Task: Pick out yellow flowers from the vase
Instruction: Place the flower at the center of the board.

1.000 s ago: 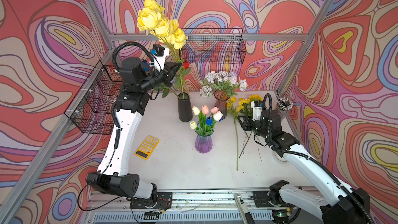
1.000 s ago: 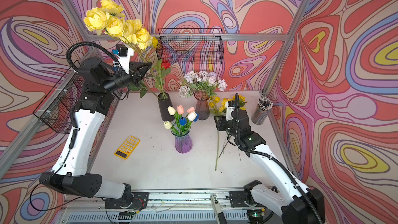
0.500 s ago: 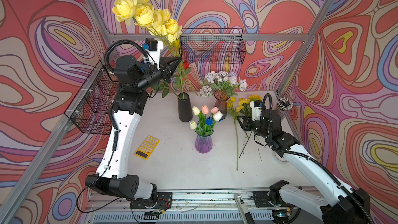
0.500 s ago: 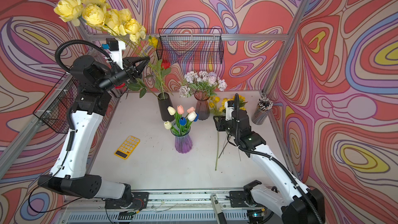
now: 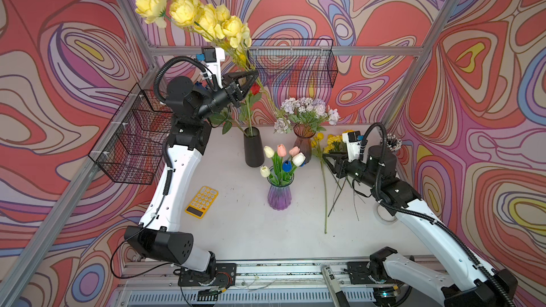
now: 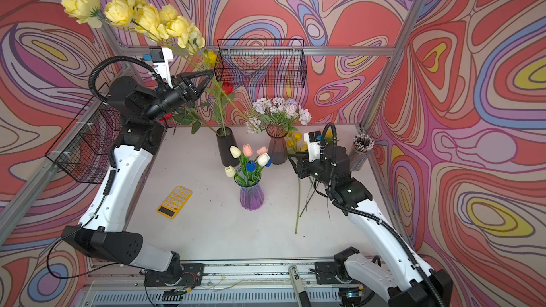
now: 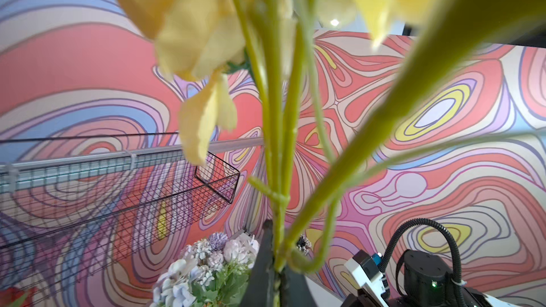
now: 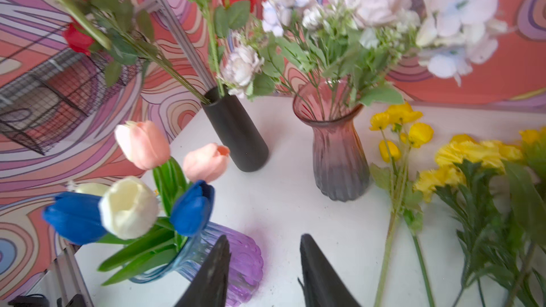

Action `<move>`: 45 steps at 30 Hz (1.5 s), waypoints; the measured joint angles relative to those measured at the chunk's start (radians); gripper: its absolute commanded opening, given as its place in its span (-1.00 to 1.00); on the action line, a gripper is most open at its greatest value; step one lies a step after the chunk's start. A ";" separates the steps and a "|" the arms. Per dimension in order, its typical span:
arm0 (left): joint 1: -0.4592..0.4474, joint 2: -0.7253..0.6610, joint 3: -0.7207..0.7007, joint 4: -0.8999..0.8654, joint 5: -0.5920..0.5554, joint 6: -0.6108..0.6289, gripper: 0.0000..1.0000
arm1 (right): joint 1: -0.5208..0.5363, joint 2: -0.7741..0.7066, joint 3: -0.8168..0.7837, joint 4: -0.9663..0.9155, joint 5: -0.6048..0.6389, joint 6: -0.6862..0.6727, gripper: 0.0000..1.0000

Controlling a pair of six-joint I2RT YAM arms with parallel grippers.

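- We see the left arm (image 5: 177,172) reared high, its wrist above the black vase (image 5: 253,150).
- The left fingers (image 7: 261,264) are clenched on the stems of the yellow roses (image 5: 189,13), whose blooms are far above that vase.
- The right fingers (image 8: 313,261) hover well above the table to the vase's right, parted, grasping nothing.
- More yellow flowers (image 8: 472,155) lie on the surface (image 5: 236,217) there.
- We cannot make out the roses' stem ends, and the blooms are blurred in the left wrist view.

Roses (image 5: 192,13): pale yellow, green stems. Loose blooms (image 8: 472,155): brighter yellow, on white surface (image 5: 236,231). Tulips (image 5: 281,150): white, pink, blue, green lvs. Ribbed vase (image 5: 279,197): clear purple, bluish rim. Tall vase (image 5: 253,150): matt black. Fluted vase (image 5: 302,140): smoky plum. Calculator (image 5: 202,201): yellow. Wire baskets (image 5: 292,66): black. Arms (image 5: 177,178): white shells, black joints. Walls (image 5: 59,84): red/pink/lilac/blue swirls w/ dark outlines.
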 measured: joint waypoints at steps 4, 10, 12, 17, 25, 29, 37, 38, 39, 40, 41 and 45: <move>-0.069 0.007 -0.034 0.009 -0.002 -0.010 -1.00 | 0.000 0.012 0.104 -0.011 -0.103 -0.053 -0.12; -0.156 0.012 -0.105 0.055 -0.013 -0.031 -1.00 | 0.000 0.062 0.223 -0.023 -0.247 -0.096 -0.04; -0.180 0.017 -0.137 0.089 -0.015 -0.052 -1.00 | 0.000 0.076 0.240 -0.025 -0.280 -0.100 -0.01; -0.233 0.037 -0.203 0.159 -0.013 -0.102 -1.00 | 0.000 0.105 0.259 -0.022 -0.372 -0.087 0.03; -0.281 0.037 -0.230 0.197 0.012 -0.123 -1.00 | 0.000 0.128 0.261 0.005 -0.441 -0.049 -0.02; -0.291 0.028 -0.270 0.221 0.039 -0.125 -1.00 | 0.000 0.142 0.261 0.028 -0.480 -0.019 -0.13; -0.295 0.026 -0.288 0.238 0.094 -0.130 -1.00 | 0.000 0.161 0.261 0.061 -0.522 0.034 -0.39; -0.295 0.025 -0.288 0.241 0.101 -0.131 -1.00 | 0.000 0.161 0.261 0.065 -0.525 0.039 -0.43; -0.295 0.025 -0.288 0.247 0.109 -0.132 -1.00 | 0.000 0.161 0.260 0.069 -0.526 0.045 -0.46; -0.295 0.025 -0.288 0.252 0.113 -0.135 -1.00 | 0.000 0.161 0.258 0.074 -0.527 0.051 -0.48; -0.296 0.025 -0.290 0.262 0.119 -0.140 -1.00 | 0.000 0.161 0.254 0.081 -0.528 0.056 -0.50; -0.296 0.025 -0.300 0.297 0.146 -0.162 -1.00 | 0.000 0.168 0.243 0.092 -0.532 0.073 -0.57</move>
